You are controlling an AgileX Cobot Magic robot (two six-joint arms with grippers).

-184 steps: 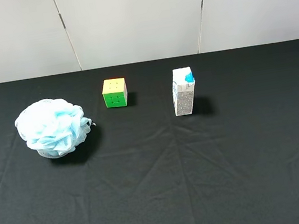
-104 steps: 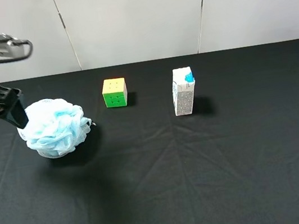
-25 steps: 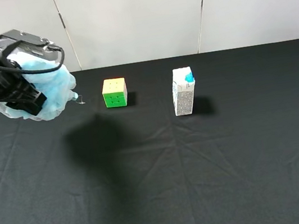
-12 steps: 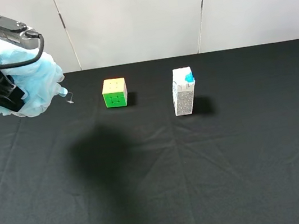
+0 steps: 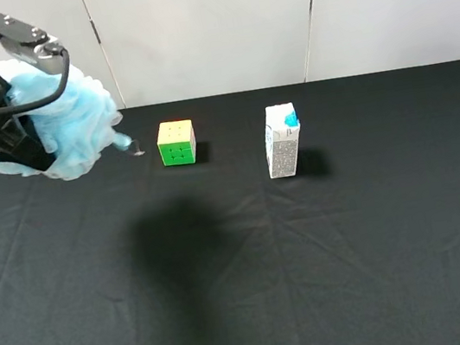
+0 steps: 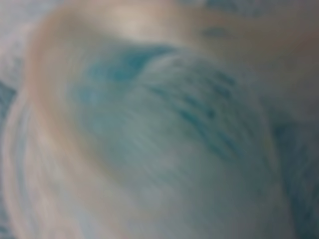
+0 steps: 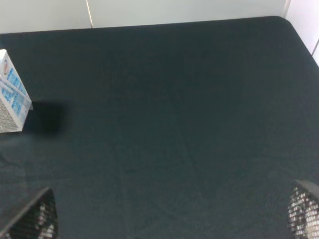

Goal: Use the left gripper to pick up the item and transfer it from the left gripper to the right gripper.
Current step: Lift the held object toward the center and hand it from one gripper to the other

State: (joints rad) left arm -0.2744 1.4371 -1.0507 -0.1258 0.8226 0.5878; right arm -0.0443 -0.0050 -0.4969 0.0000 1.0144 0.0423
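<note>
Nearest me, the black cloth [image 5: 337, 295] ran creased and open across the whole front of the table, with a broad soft shadow [image 5: 183, 232] lying left of centre. Over the open right side the right claw [image 7: 167, 216] hung above the cloth, its mesh-faced fingers [image 7: 35, 216] spread wide and holding nothing, with free cloth ahead of it out to the table's far right corner. Further back, a white-and-blue carton [image 5: 284, 152] stood upright near the middle. A green-and-yellow puzzle cube [image 5: 176, 142] sat well apart to its left. At the far left, the left claw [image 5: 26, 145] was raised off the table with its arm reaching in from the left edge. It was pinched narrow on the light-blue bath pouf [image 5: 74, 127], which hung in the air just left of the cube. The left wrist camera gave me only blurred blue mesh [image 6: 159, 129]. Behind the table's back edge stood a plain white panelled wall [image 5: 207, 27].
</note>
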